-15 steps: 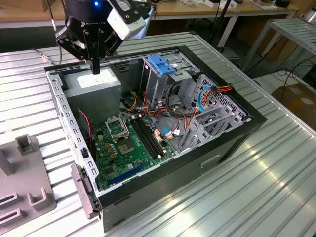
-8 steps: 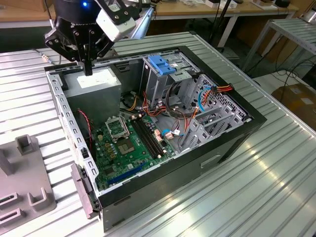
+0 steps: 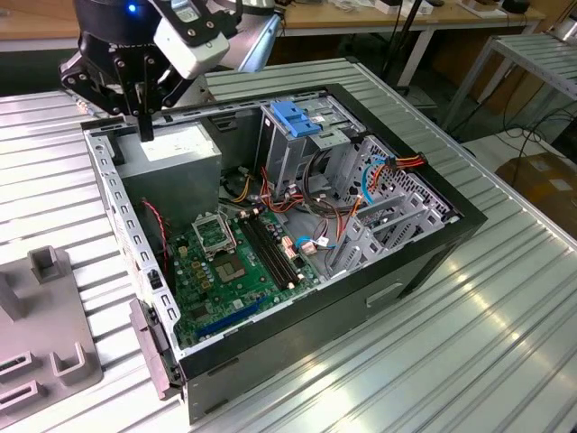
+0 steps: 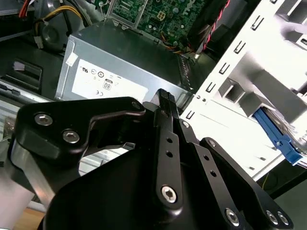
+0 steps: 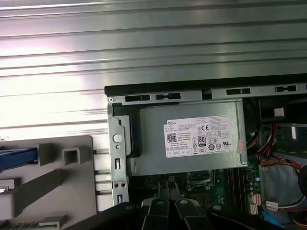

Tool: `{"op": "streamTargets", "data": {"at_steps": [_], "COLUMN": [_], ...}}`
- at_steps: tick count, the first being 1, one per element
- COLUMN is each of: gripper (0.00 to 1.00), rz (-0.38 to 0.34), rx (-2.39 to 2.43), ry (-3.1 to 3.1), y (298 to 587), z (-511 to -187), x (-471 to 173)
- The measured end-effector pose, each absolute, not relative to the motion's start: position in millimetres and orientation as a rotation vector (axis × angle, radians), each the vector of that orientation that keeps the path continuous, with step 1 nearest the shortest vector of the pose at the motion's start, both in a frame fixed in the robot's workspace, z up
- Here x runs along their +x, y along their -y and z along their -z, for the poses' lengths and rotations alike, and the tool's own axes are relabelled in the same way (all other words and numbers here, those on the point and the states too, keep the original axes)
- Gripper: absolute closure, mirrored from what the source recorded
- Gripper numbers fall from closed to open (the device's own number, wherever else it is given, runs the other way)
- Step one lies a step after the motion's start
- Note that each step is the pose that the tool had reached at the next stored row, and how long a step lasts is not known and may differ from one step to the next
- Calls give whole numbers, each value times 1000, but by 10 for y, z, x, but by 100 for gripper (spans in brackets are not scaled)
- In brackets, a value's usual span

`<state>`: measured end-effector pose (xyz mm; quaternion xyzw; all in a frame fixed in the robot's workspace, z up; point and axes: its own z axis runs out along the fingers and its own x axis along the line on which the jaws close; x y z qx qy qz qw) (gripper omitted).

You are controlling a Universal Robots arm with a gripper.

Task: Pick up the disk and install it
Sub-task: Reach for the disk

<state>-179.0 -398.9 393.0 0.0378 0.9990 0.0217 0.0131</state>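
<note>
The hand (image 3: 145, 133) hung just above the power supply (image 3: 171, 153) inside the open computer case (image 3: 424, 244), its fingers closed together on nothing. The disk (image 5: 17, 158) sat well apart from the hand, outside the case, in a grey holder (image 5: 72, 191) on the bench (image 5: 144, 48).

1. Eleven o'clock in the exterior view: the arm (image 3: 135, 36) runs off the frame, upper part gone.
2. Eight o'clock, same view: the grey fixture (image 3: 45, 352) is clipped by the edge.
3. In the first wrist view the disk (image 5: 17, 159) is a blue sliver, the rest cut off.
4. In the second wrist view the gripper (image 4: 165, 98) covers the power supply's (image 4: 120, 72) near side.
</note>
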Motion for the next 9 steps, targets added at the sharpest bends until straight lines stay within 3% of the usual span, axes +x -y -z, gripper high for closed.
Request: {"op": "streamTargets", "data": {"at_steps": [9], "gripper": [90], "rz": [-68], "rx": [118], "ry": [-3113], "y": [3989], "z": [-3928], "x": [-1949]}}
